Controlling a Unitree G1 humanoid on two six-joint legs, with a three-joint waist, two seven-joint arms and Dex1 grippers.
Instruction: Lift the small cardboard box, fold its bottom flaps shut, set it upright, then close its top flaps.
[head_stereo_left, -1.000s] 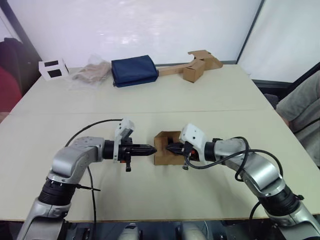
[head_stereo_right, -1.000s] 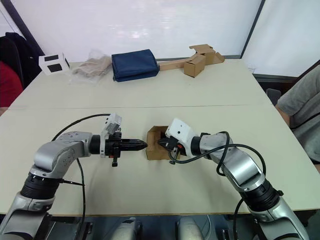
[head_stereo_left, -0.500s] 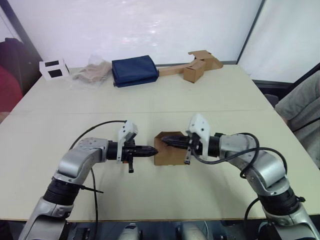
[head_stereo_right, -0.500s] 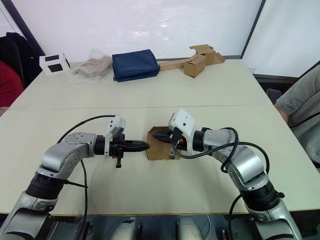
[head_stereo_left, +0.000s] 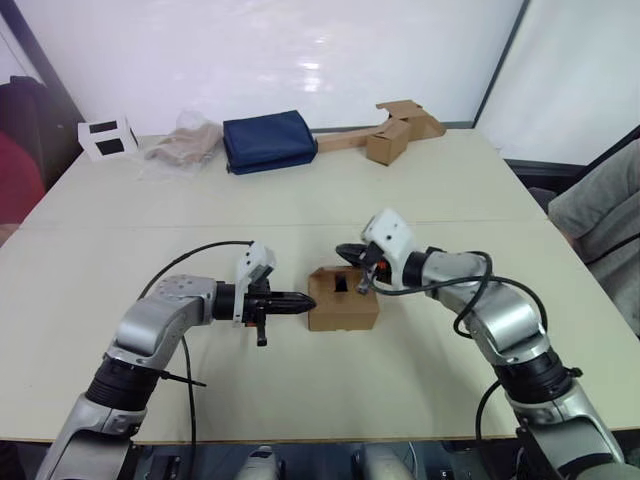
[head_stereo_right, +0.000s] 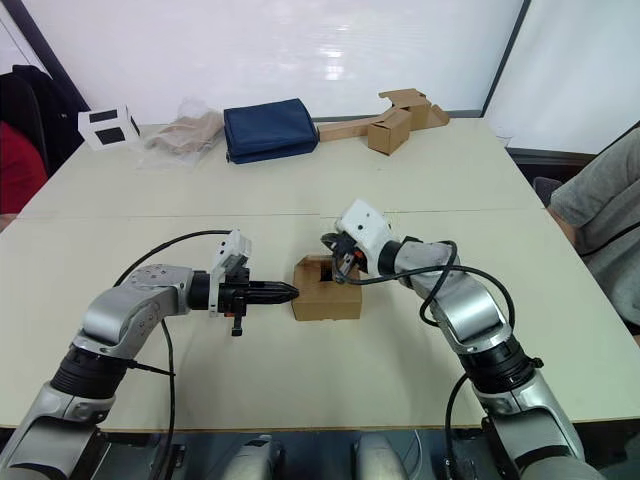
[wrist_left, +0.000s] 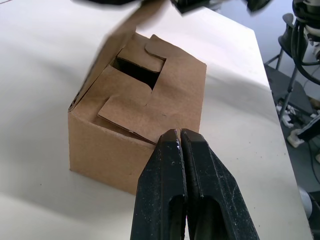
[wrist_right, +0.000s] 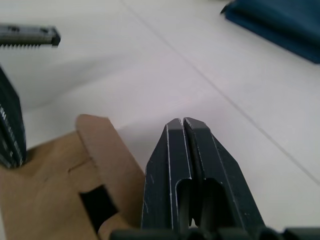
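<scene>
Pressing my left gripper (wrist_left: 180, 134), fingers closed w/ nothing between them, vs. the left side wall of the small cardboard box (head_stereo_left: 343, 300), tip at its upper edge. Box sits upright on the table (head_stereo_left: 300, 200), near middle, btwn my two arms. Top flaps (wrist_left: 145, 85) partly folded in, dark gap open in the middle; one flap along the far edge stands up. My right gripper (head_stereo_left: 346, 251) hangs just above the box's far edge, fingers closed, empty, not touching cardboard as far as I can tell.
</scene>
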